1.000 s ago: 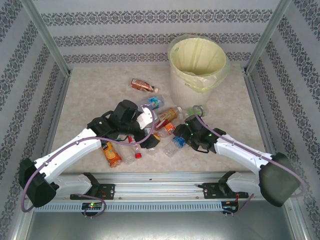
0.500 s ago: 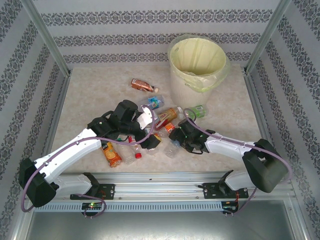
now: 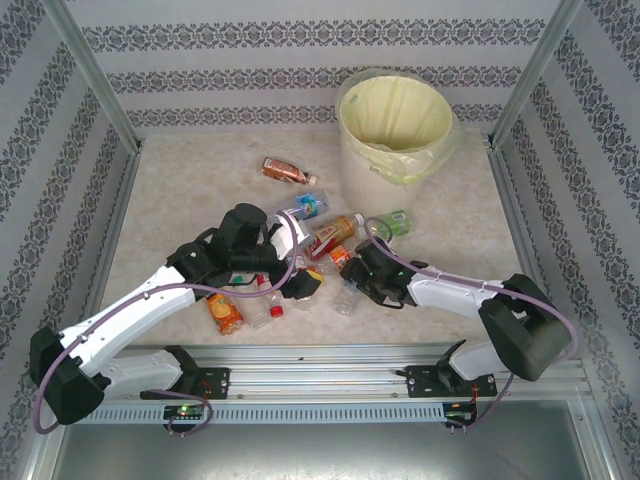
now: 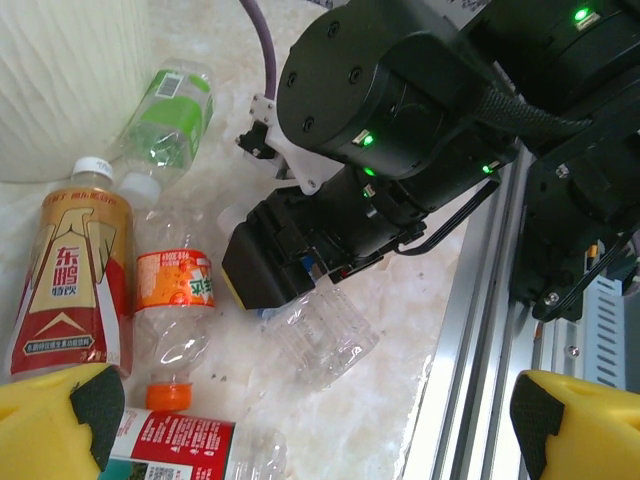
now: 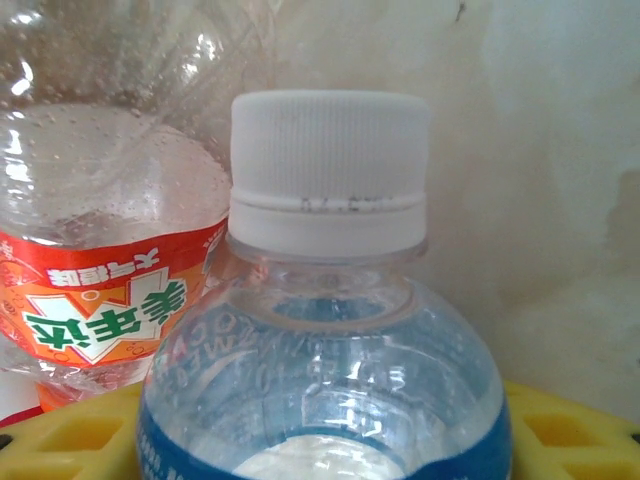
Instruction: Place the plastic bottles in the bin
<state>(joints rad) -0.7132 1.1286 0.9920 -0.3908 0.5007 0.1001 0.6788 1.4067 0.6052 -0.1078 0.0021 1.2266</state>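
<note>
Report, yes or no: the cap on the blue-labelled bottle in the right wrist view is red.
No, the cap on the blue-labelled bottle is plainly white, with no red on it.

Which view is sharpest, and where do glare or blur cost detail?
Top external: sharpest, evenly lit, soft shadows. Left wrist: the bin wall is bright, nearly washed out. Right wrist: the white-capped bottle sits very close, glare speckling the orange-labelled bottle behind.
</note>
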